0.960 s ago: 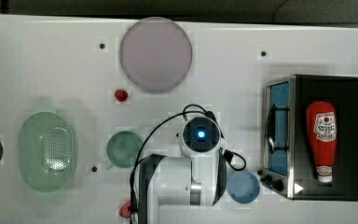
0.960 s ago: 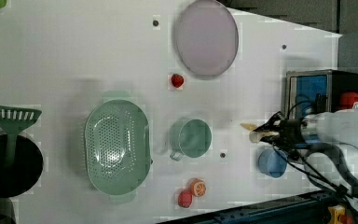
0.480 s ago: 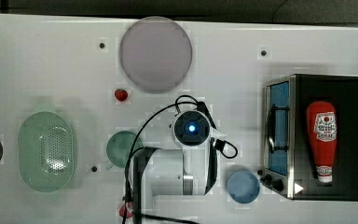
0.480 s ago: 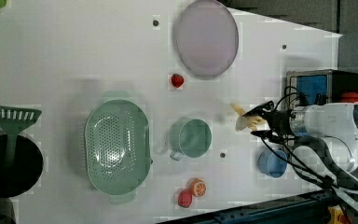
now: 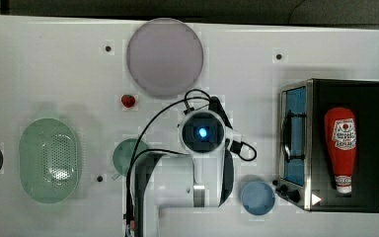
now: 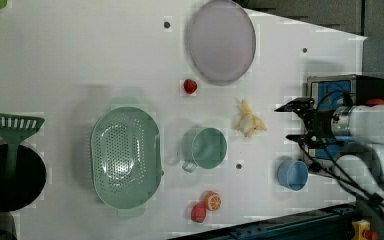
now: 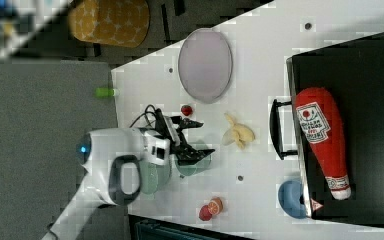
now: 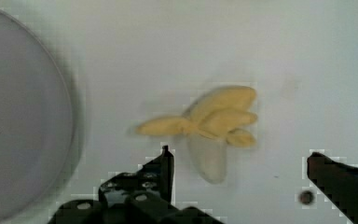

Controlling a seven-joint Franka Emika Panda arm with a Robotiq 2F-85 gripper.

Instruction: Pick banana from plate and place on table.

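Fingers of the gripper (image 6: pixel 296 121) stand spread wide with nothing between them — released, and apart from the banana (image 6: pixel 249 121), which lies on the white table (image 6: pixel 80 60) in the left view, just below the plate (image 6: pixel 221 41) and beside the green cup (image 6: pixel 205 147). From the wrist view the peeled banana (image 8: pixel 212 126) rests flat on bare tabletop, the plate's rim (image 8: pixel 67 116) near but not touching it. Further out sit a small red fruit (image 6: pixel 190 86), a green perforated basket (image 6: pixel 125 157), a blue bowl (image 6: pixel 292 174) and — on the black box in the right view — a ketchup bottle (image 7: pixel 322 135).
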